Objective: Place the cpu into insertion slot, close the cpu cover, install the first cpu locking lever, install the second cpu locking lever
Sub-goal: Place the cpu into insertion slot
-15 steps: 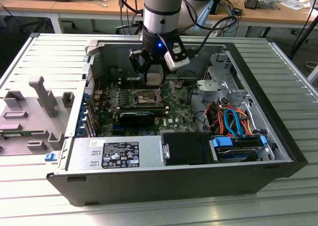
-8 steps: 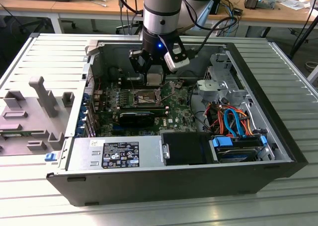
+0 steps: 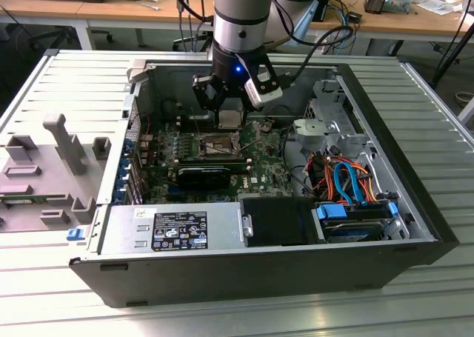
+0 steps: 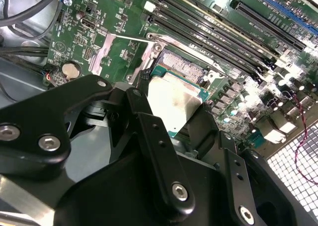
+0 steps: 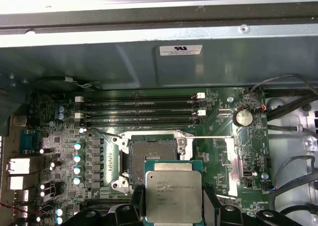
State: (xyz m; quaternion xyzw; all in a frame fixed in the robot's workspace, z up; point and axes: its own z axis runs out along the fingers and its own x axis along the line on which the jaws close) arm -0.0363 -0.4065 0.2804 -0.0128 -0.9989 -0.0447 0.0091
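My gripper (image 3: pixel 229 116) hangs inside the open computer case, shut on the cpu (image 5: pixel 173 196), a flat square chip with a dull silver top. Its black fingers (image 5: pixel 208 208) clamp two opposite edges of the chip. The cpu (image 4: pixel 175 103) hovers just above the green motherboard, beside and partly over the insertion slot (image 5: pixel 151 154), whose dark centre lies bare inside its silvery frame. The cpu cover (image 5: pixel 234 161) is swung open to one side of the slot, with a thin wire lever (image 5: pixel 211 137) raised next to it.
Long black memory slots (image 5: pixel 141 112) run along one side of the insertion slot. The case wall (image 5: pixel 149 62) rises close behind them. A power supply box (image 3: pixel 174 229), a drive with blue and orange cables (image 3: pixel 348 185) and a grey fixture (image 3: pixel 44 167) on the exterior view's left surround the board.
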